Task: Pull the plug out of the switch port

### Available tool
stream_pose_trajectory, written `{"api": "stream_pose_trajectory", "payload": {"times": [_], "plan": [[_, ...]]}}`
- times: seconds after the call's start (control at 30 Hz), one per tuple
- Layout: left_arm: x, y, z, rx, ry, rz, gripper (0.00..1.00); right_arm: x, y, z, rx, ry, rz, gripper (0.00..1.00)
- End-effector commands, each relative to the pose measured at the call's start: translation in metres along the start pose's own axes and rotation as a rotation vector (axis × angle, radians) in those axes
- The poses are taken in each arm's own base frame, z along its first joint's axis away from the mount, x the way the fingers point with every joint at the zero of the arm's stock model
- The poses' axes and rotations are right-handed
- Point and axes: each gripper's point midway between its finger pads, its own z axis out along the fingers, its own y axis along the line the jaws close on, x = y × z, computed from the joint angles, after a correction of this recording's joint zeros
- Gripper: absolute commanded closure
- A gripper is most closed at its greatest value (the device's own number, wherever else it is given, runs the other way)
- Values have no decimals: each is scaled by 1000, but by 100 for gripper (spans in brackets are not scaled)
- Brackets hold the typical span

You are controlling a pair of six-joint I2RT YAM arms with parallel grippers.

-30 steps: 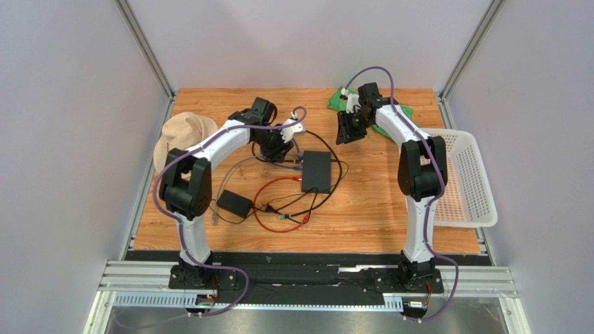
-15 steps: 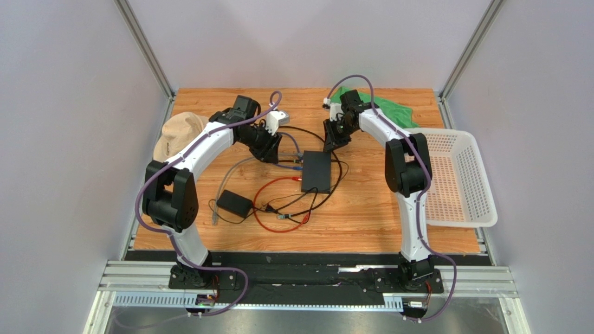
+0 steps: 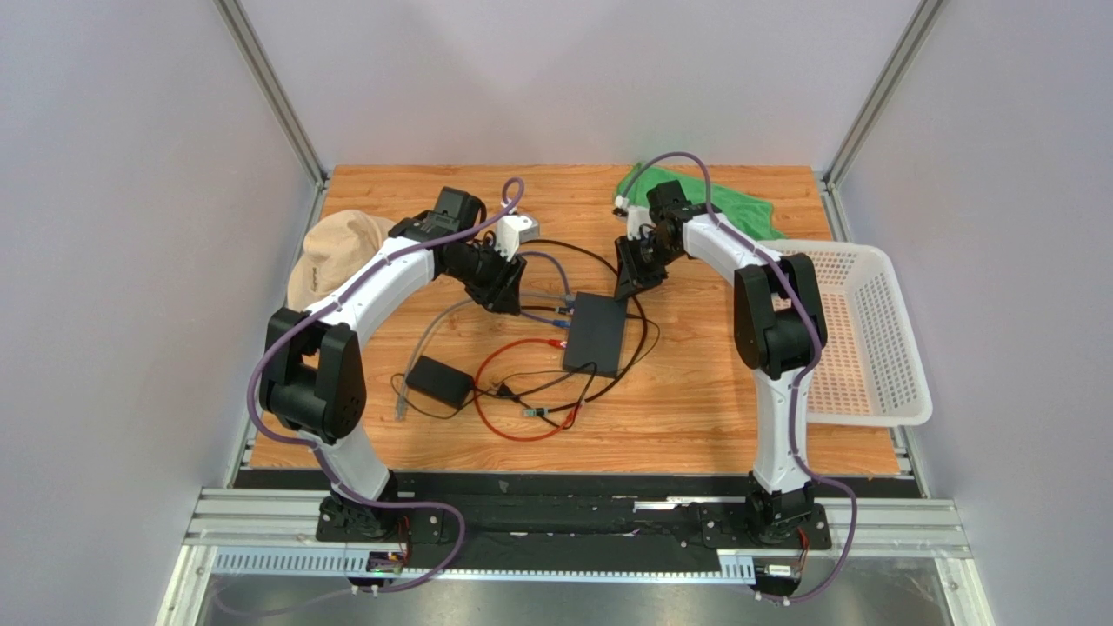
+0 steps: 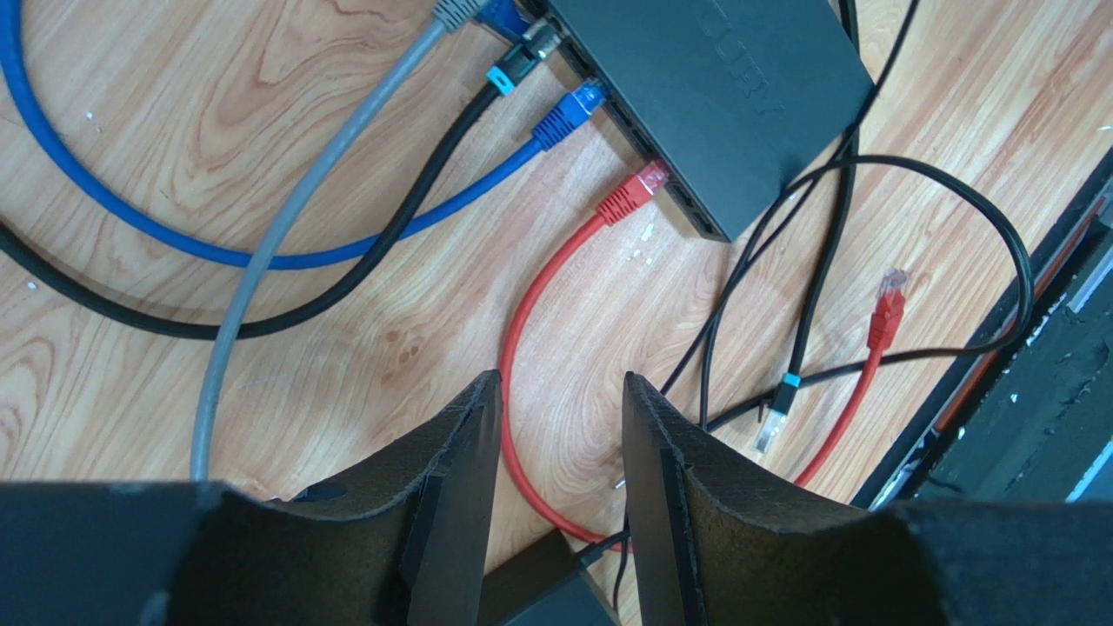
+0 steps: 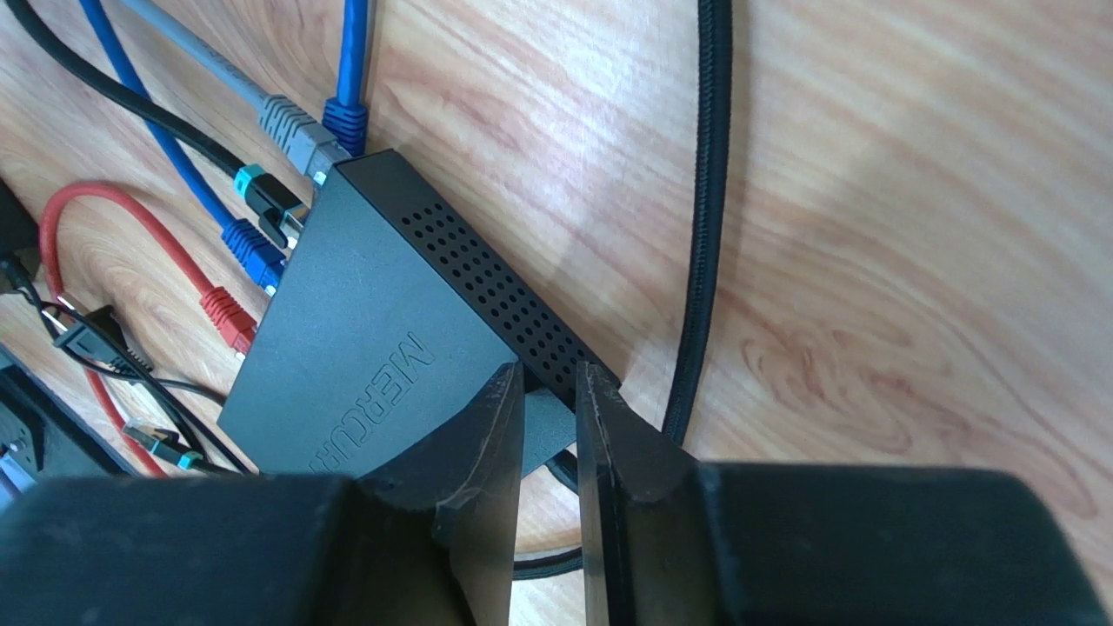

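Observation:
The flat black switch [image 3: 596,337] lies mid-table; its switch ports run along the edge [image 4: 653,163] that faces my left gripper. Several plugs sit in that edge, among them a red plug [image 4: 632,193] and a blue plug [image 4: 570,115]. Which plug is meant I cannot tell. My left gripper [image 3: 507,284] [image 4: 559,391] hangs open a short way left of the switch, above a red cable [image 4: 523,326], holding nothing. My right gripper [image 3: 636,281] [image 5: 549,381] is at the switch's far corner [image 5: 555,424], its jaws narrowed around that corner.
A small black adapter brick [image 3: 439,381] lies near left among looped red and black cables [image 3: 523,391]. A loose red plug [image 4: 888,311] rests on the wood. A tan hat [image 3: 337,248] lies at the left edge. Far right are a green cloth [image 3: 732,209] and a white basket [image 3: 869,333].
My right gripper has come down from beside the green cloth to the switch's far corner, and its jaws have narrowed. The switch has turned slightly. My left arm shifted a little left.

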Motion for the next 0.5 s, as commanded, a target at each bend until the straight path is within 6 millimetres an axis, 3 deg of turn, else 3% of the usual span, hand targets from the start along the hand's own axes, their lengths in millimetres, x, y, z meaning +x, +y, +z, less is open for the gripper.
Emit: {"api": "stream_pose_trajectory", "payload": {"times": [0.0, 0.1, 0.2, 0.27, 0.3, 0.47], "plan": [[-32, -12, -22, 2, -116, 38, 53, 8, 0, -9, 62, 35, -11, 77], [-45, -9, -26, -11, -150, 44, 53, -7, 0, -18, 80, -9, -25, 76], [-59, -4, -27, -31, -164, 18, 52, -36, -1, -34, 109, -97, -56, 74], [-64, -3, -26, -23, -161, -9, 52, -55, 3, -46, 101, -143, -81, 64], [-73, 2, -23, -28, -160, -25, 51, -60, 5, -51, 95, -155, -98, 50], [-64, 12, -3, 15, -12, -140, 50, -85, 6, -87, 88, -210, -230, 37]]}}
